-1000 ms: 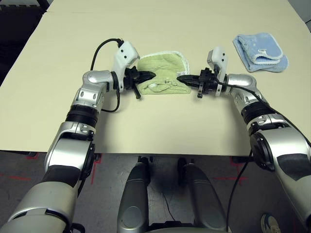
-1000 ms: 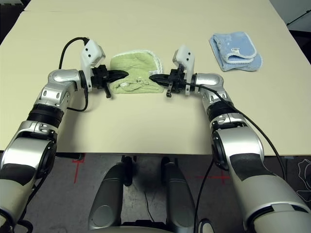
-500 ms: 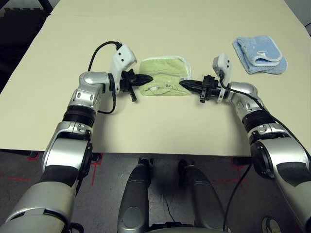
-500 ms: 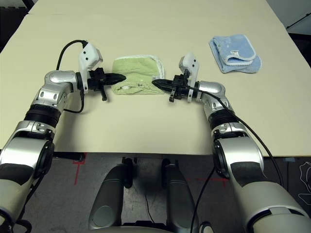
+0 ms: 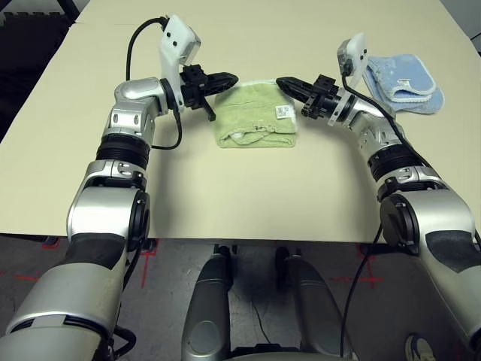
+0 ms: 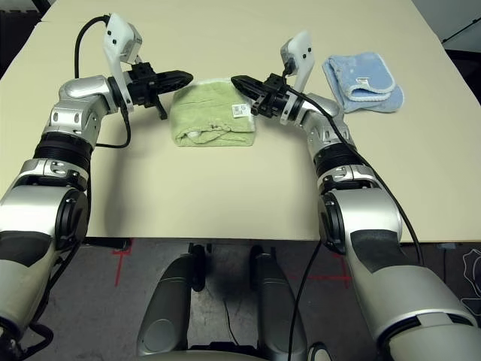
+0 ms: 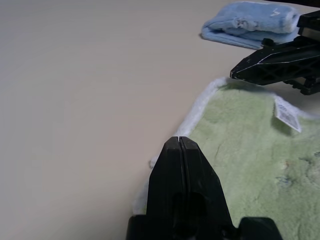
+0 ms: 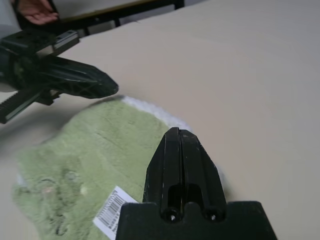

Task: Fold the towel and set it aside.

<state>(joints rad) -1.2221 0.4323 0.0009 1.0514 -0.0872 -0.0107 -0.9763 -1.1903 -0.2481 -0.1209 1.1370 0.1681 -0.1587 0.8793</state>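
The light green towel (image 5: 254,116) is being folded at mid-table, its white label (image 5: 283,111) facing up and its white edging (image 7: 197,112) along the far side. My left gripper (image 5: 231,77) is shut and holds the towel's far left corner. My right gripper (image 5: 283,82) is also shut, at the far right corner, tip pointing toward the left one. Through the wrist views, each pair of fingertips (image 7: 178,142) (image 8: 173,132) is pressed together on the edging, pinching a corner.
A smaller light blue folded towel (image 5: 402,79) lies to the right, just beyond my right wrist. The cream table (image 5: 248,195) has bare room in front of and left of the green towel. A person's hand (image 8: 35,10) shows far off past the table edge.
Both grippers have moved from the towel's near side up and over to its far side. The towel is now being folded over, label on top.
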